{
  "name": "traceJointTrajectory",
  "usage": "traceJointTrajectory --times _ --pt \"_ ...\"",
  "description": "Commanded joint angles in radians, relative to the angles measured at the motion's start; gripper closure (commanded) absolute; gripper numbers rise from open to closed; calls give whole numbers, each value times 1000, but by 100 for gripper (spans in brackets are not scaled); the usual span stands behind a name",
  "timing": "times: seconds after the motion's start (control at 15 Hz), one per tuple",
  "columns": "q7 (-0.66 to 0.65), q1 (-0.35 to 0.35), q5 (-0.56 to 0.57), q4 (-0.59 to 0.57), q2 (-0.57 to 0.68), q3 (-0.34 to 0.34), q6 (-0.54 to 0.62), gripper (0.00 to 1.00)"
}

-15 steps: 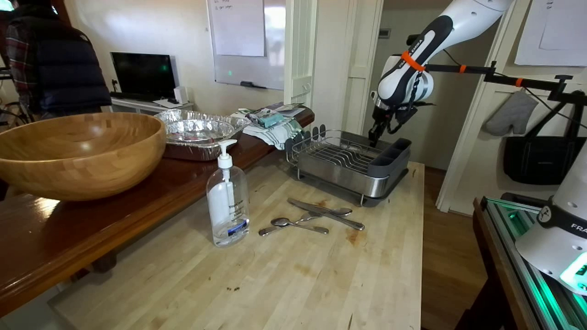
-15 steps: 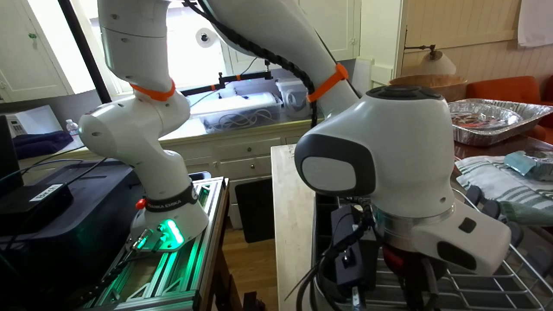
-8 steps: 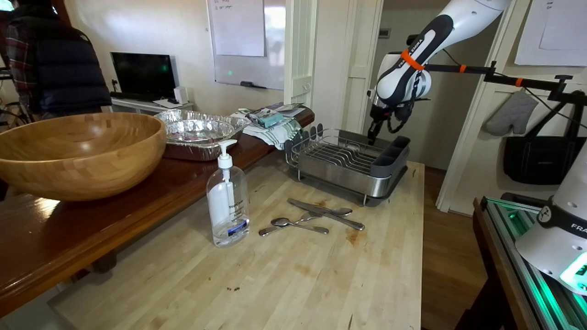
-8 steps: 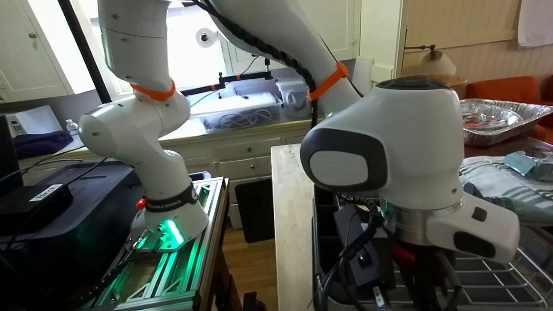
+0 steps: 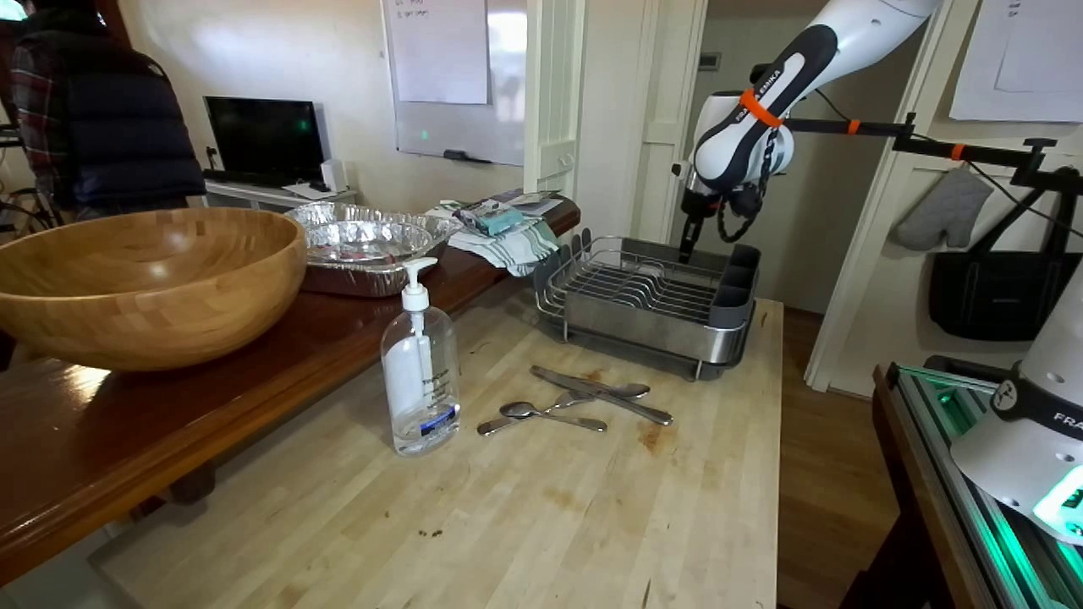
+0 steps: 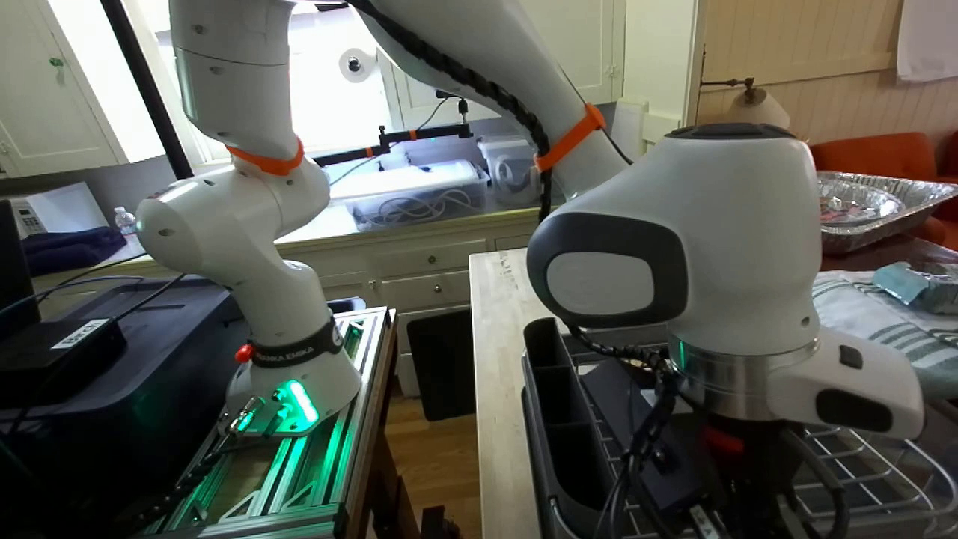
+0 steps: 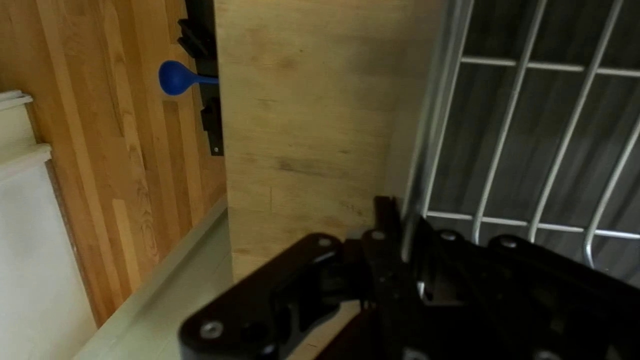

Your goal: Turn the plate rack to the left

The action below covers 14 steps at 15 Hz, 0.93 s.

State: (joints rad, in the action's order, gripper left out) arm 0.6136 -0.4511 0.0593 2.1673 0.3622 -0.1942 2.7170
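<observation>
The plate rack is a silver-grey wire rack over a tray base, upright on the light wooden table. A dark divided caddy sits at its right end. In another exterior view the caddy shows, but the arm hides much of the rack. My gripper reaches down at the rack's far long side. In the wrist view the dark fingers are closed around the rack's metal rim, one outside and one inside. The rack's wires lie to the right. The fingertips are dark and partly hidden.
Crossed utensils lie in front of the rack, with a soap bottle to their left. A wooden bowl, foil trays and a striped towel are on the darker table. The table's right edge is close to the caddy.
The rack has swung round on the table: its left end is nearer the exterior camera and the caddy end has shifted right and back. My gripper has moved slightly with the rim.
</observation>
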Motion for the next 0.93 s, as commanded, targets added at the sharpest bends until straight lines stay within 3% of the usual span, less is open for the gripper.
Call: traceJointTrajectory --times 0.0,0.87 --pt "78 -25 27 -1 -18 1 -48 98" --pt "61 -75 -42 24 -11 11 -18 98"
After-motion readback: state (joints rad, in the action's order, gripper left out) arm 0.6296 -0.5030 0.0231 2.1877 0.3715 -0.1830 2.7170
